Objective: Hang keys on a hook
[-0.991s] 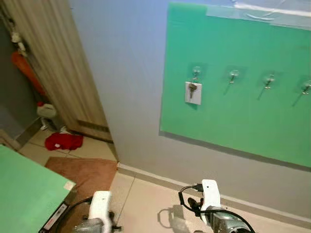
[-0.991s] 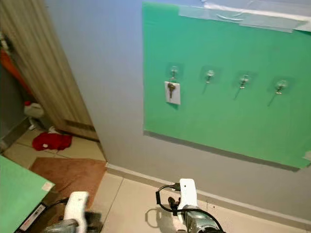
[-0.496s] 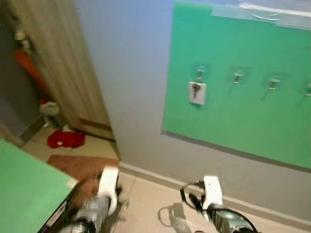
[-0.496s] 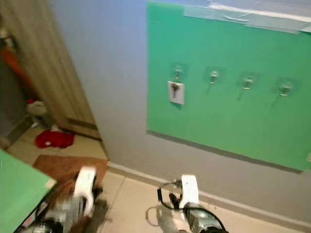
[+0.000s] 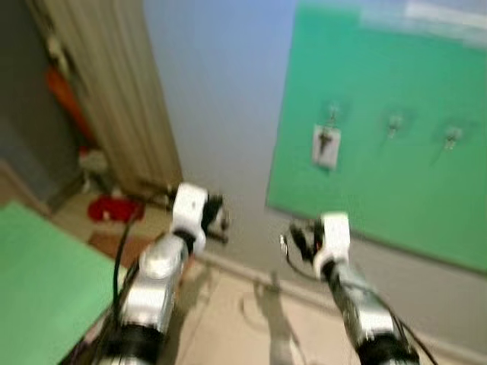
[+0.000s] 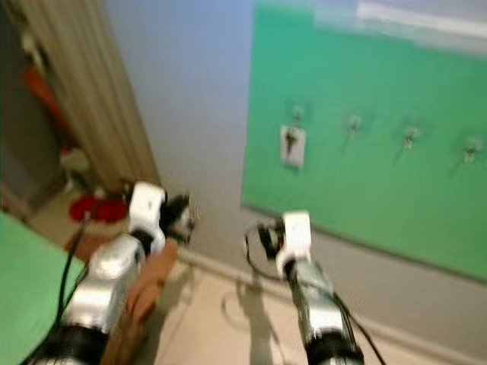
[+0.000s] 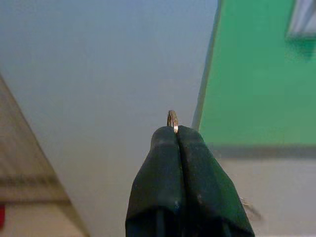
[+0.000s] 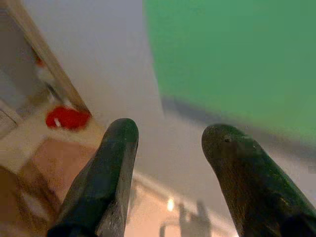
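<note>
**Both arms raised before the green board, a key ring pinched in the left gripper**

Nearest the camera, the two silver arms reach up and forward from the lower edge of the head views, which are blurred. The left gripper has its two black fingers pressed flat together, and a small brass-coloured key ring pokes out edge-on from between their tips; whatever hangs from the ring is hidden behind the fingers. In the head view this gripper sits in front of the pale grey wall, left of the board. The right gripper is spread wide, its fingers well apart with nothing between them; in the head view it hangs near the lower left corner of the board, with a black cable looped beside its white wrist housing.

To the robot's left, low down, lies a flat green surface. Beyond it on the tiled floor are a brown mat and a red object at the foot of a wood-grained beige door.

Farthest off, a green board is fixed to the wall. A row of small hooks runs along it. The leftmost hook bears a key with a white tag; the next hook and another hook to its right look bare, though the blur makes fine detail hard to judge. A strip of tape crosses the board's top edge.
</note>
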Available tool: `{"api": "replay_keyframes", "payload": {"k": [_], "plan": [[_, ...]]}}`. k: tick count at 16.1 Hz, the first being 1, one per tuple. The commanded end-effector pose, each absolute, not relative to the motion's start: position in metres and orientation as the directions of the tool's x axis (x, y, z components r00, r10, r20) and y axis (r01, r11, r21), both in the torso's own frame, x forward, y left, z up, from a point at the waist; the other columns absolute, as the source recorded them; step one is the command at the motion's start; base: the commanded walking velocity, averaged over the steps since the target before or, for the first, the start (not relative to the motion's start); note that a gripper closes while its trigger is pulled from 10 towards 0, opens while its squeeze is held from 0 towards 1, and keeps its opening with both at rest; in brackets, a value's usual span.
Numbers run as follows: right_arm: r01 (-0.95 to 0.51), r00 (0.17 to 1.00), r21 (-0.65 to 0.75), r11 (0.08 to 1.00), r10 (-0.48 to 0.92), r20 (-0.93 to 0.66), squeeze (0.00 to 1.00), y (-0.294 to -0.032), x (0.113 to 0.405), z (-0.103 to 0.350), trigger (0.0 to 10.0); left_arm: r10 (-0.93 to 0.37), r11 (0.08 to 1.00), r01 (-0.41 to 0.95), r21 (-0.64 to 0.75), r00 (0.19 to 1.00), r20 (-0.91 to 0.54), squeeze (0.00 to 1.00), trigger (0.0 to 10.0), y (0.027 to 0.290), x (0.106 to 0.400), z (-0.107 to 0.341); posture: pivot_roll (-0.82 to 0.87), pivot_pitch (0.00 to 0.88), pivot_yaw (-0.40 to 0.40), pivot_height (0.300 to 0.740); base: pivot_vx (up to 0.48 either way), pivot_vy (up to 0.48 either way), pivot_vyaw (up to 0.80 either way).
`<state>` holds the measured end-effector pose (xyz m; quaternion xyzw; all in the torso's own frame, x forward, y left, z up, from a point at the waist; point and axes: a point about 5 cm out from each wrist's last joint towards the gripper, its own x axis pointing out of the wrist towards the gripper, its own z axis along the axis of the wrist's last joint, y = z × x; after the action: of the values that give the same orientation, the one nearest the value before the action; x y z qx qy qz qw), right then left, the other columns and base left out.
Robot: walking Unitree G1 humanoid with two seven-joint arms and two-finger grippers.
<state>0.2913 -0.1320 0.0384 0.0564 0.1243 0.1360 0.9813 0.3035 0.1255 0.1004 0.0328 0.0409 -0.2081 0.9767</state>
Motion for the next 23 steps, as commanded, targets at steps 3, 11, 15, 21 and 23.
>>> {"api": "replay_keyframes", "payload": {"k": [3, 11, 15, 21, 23], "plan": [[-0.282, 0.952, 0.082, 0.956, 0.290, -0.097, 0.00, -0.136, 0.286, 0.079, 10.0, -0.440, 0.898, 0.436, 0.064, 0.891, 0.108, 0.00, 0.0, 0.114, 0.295, 0.160, -0.06, 0.000, 0.033, 0.707, 0.000, 0.000, 0.00], [-0.275, 0.961, 0.081, 0.958, 0.278, -0.018, 0.00, -0.124, 0.284, 0.102, 10.0, -0.474, 0.880, 0.471, 0.054, 0.874, 0.107, 0.00, 0.0, 0.112, 0.290, 0.175, -0.07, 0.000, 0.039, 0.707, 0.000, 0.000, -0.25], [-0.286, 0.957, 0.084, 0.955, 0.289, -0.030, 0.00, -0.119, 0.287, 0.104, 10.0, -0.506, 0.862, 0.503, 0.054, 0.858, 0.084, 0.00, 0.0, 0.105, 0.290, 0.172, -0.07, 0.000, 0.036, 0.707, 0.000, 0.000, -0.62], [-0.289, 0.955, 0.091, 0.953, 0.293, -0.039, 0.00, -0.117, 0.288, 0.104, 10.0, -0.542, 0.839, 0.535, 0.097, 0.837, 0.076, 0.00, 0.0, 0.097, 0.300, 0.176, -0.08, 0.000, 0.032, 0.707, 0.000, 0.000, -0.59], [-0.285, 0.956, 0.096, 0.954, 0.290, -0.042, 0.00, -0.117, 0.288, 0.104, 10.0, -0.561, 0.827, 0.554, 0.095, 0.825, 0.075, 0.00, 0.0, 0.095, 0.298, 0.174, -0.08, 0.000, 0.033, 0.707, 0.000, 0.000, -0.58]]}}
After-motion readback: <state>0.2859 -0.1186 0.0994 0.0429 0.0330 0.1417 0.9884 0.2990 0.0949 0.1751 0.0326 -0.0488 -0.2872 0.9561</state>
